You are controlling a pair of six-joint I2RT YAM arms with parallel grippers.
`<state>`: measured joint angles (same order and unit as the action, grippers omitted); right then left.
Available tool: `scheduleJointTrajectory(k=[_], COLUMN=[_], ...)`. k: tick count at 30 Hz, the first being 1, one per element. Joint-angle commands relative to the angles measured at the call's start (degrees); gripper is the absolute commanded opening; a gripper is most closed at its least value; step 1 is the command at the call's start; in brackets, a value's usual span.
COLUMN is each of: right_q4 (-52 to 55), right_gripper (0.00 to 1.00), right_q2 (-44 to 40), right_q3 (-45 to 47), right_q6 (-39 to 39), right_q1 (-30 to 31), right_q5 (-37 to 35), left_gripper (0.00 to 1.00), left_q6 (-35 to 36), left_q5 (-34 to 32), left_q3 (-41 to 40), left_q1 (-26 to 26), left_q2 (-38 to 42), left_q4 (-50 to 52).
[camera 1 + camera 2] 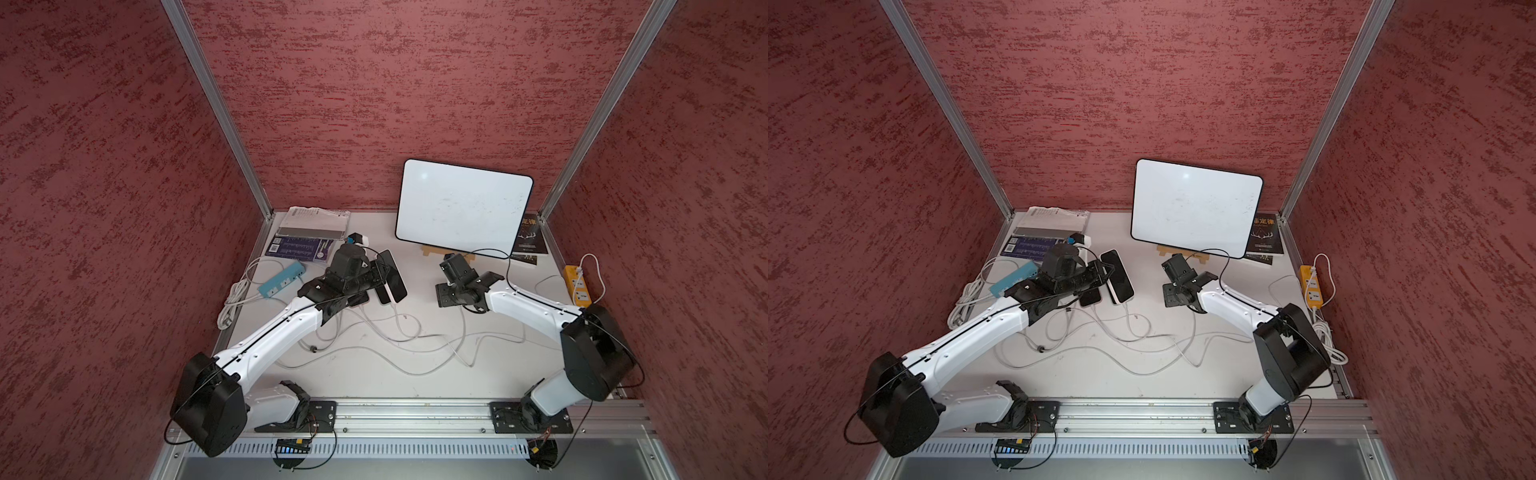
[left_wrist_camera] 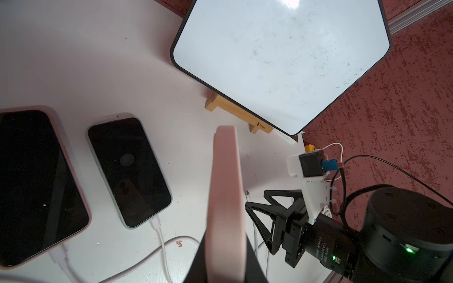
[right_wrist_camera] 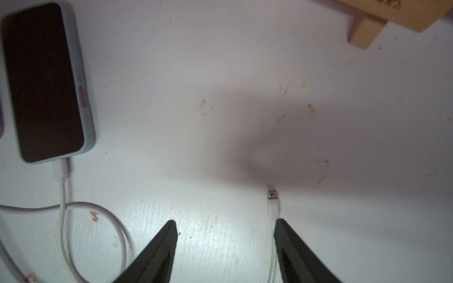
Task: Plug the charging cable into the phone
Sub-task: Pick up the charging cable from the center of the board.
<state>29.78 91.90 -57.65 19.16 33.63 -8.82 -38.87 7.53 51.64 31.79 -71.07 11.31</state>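
Note:
My left gripper (image 2: 225,257) is shut on a pink-cased phone (image 2: 225,186), seen edge-on in the left wrist view and held well above the table in both top views (image 1: 392,274) (image 1: 1120,274). My right gripper (image 3: 225,221) hangs open low over the white table (image 3: 220,98), to the right of the phone (image 1: 445,293). The free plug of the white charging cable (image 3: 272,194) lies on the table just ahead of one fingertip, and its cord runs back along the inner side of that finger. Nothing is between the right jaws.
Two other phones lie on the table with white cables in them, a large one (image 2: 36,186) and a smaller one (image 2: 127,171). A whiteboard (image 1: 463,205) leans on a wooden stand (image 1: 432,250). A blue power strip (image 1: 282,279), a yellow one (image 1: 577,284) and looped cables (image 1: 395,336) lie around.

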Motion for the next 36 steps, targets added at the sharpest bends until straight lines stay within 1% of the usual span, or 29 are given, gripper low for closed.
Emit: scheduleJointTrajectory(k=[1,3,5,7,13,17,23,28,32,36], right_q4=[1.91,1.88,1.92,2.12,1.07,0.69,-1.55,-3.03,-3.06,-3.10], right_gripper=[0.62,0.60,0.59,0.59,0.58,0.54,0.47,0.38,0.30,0.26], right_q2=[2.53,3.20,3.97,4.64,5.61,6.58,6.33,8.95,9.82,9.01], right_q3=[0.63,0.64,0.41,0.46,1.66,1.82,4.05,4.07,3.79,4.53], right_q6=[-0.88,-0.92,-1.01,-0.92,-0.46,-0.37,0.56,0.40,0.18,0.47], right_q1=[-0.76,-1.06,-1.33,-1.58,-3.25,-3.85,-5.40,-6.22,-6.26,-6.26], right_q5=[-2.21,-2.07,-1.05,-0.82,-0.07,0.36,3.16,5.02,5.12,5.04], left_gripper=[0.00,0.00,0.00,0.00,0.00,0.00,0.00,0.00,0.00,0.00], left_q6=[3.05,2.27,2.29,2.74,2.28,2.28,2.33,2.18,2.11,2.05], left_q5=[5.00,4.92,3.73,4.42,4.33,4.11,4.02,3.89,4.07,3.92], left_q3=[-3.26,-5.13,-4.62,-4.25,-5.33,-5.06,-4.84,-5.19,-5.10,-5.40], left_q1=[-0.11,-0.05,-0.42,-0.63,-0.77,-0.83,-1.43,-2.16,-2.35,-2.51], left_q2=[2.60,4.50,4.68,4.13,4.20,3.84,4.07,4.50,4.40,4.45], left_q4=[-11.08,-13.93,-12.14,-11.34,-12.87,-12.37,-11.17,-10.71,-10.35,-10.33])
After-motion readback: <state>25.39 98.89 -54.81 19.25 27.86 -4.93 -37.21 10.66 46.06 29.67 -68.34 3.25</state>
